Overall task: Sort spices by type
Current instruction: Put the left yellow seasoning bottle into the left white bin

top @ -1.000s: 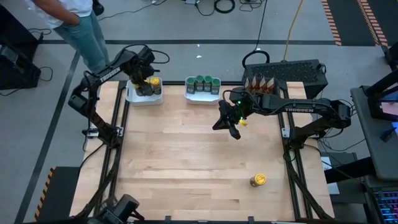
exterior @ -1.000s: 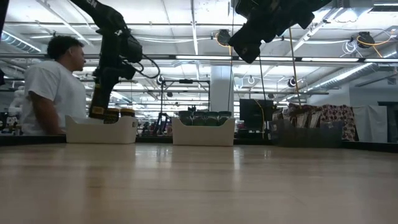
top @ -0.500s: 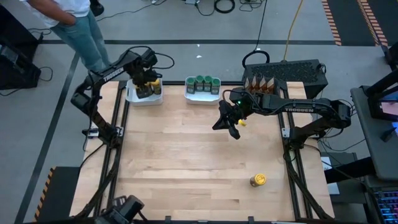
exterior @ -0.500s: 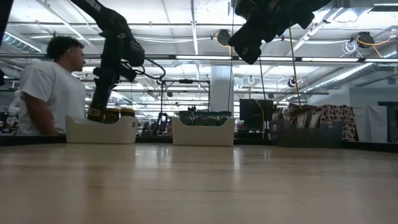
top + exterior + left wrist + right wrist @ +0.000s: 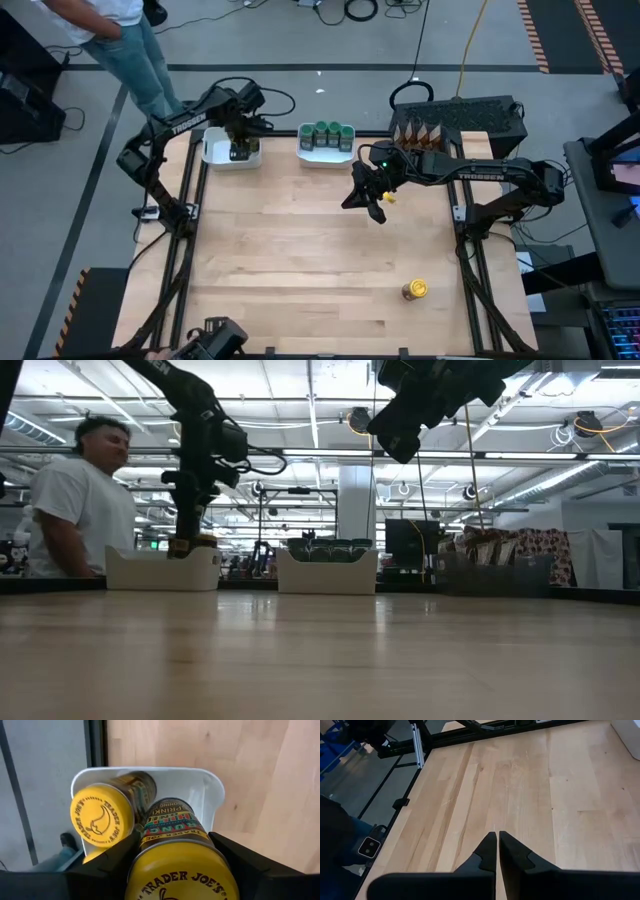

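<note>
Almost done — green jars (image 5: 326, 131) and packets (image 5: 419, 133) sit sorted along the desk's far edge. The left tool (image 5: 243, 138) pinches a yellow jar (image 5: 175, 855) over the far-left tray (image 5: 212, 156). One yellow jar (image 5: 414, 290) waits near the front-right corner — right tool (image 5: 371, 203) pressed together.

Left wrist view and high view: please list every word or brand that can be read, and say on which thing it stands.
"TRADER JOE'S": on the yellow lid of the held jar between the left gripper fingers.
"TRADER JOE'S": around the yellow lid of the second jar in the white tray.
The held jar's side label: partly readable, "TRADER JOE'S".
"TROSSEN": on the right arm, whose right gripper hangs shut.
Left arm lettering: "TROSSEN".
</note>
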Available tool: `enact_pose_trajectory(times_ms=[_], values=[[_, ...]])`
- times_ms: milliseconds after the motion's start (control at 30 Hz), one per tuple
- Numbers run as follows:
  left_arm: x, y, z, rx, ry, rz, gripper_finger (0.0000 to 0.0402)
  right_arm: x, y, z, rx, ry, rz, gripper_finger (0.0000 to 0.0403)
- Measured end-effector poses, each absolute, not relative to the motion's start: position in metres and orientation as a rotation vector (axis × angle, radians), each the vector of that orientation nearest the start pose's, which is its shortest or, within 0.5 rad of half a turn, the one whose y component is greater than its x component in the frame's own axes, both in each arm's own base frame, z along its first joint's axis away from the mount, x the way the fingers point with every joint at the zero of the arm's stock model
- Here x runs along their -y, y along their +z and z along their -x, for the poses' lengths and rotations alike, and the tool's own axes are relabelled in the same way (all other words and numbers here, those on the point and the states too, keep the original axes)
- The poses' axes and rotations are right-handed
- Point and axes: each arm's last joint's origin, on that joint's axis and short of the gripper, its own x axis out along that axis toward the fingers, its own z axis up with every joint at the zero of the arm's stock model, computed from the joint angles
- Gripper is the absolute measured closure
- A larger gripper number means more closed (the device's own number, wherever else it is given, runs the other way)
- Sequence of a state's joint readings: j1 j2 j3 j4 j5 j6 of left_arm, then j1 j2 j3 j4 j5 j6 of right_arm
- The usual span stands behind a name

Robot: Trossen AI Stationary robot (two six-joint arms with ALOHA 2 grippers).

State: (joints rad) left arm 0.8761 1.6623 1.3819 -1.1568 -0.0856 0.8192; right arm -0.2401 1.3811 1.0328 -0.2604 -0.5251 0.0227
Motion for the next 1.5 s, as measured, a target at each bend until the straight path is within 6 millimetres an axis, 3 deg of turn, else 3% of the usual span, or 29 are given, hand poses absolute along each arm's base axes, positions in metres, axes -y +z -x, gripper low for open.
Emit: enact_pose_trajectory(times_ms=[167,767,1133,1500], values=[[-0.239,0.259,-0.196,-1.54,0.167,-0.081,0.0173,0.057,0.282,-0.292,-0.572,0.266,-0.262,0.0403],[-0.232,0.223,-0.191,-1.581,0.102,-0.106,0.0173,0.056,0.282,-0.292,-0.578,0.259,-0.294,0.0403],[-0.233,0.221,-0.192,-1.571,0.118,-0.106,0.0172,0.047,0.282,-0.294,-0.583,0.279,-0.282,0.0403],[-0.233,0.221,-0.192,-1.571,0.118,-0.106,0.0121,0.047,0.282,-0.294,-0.585,0.275,-0.298,0.0403]])
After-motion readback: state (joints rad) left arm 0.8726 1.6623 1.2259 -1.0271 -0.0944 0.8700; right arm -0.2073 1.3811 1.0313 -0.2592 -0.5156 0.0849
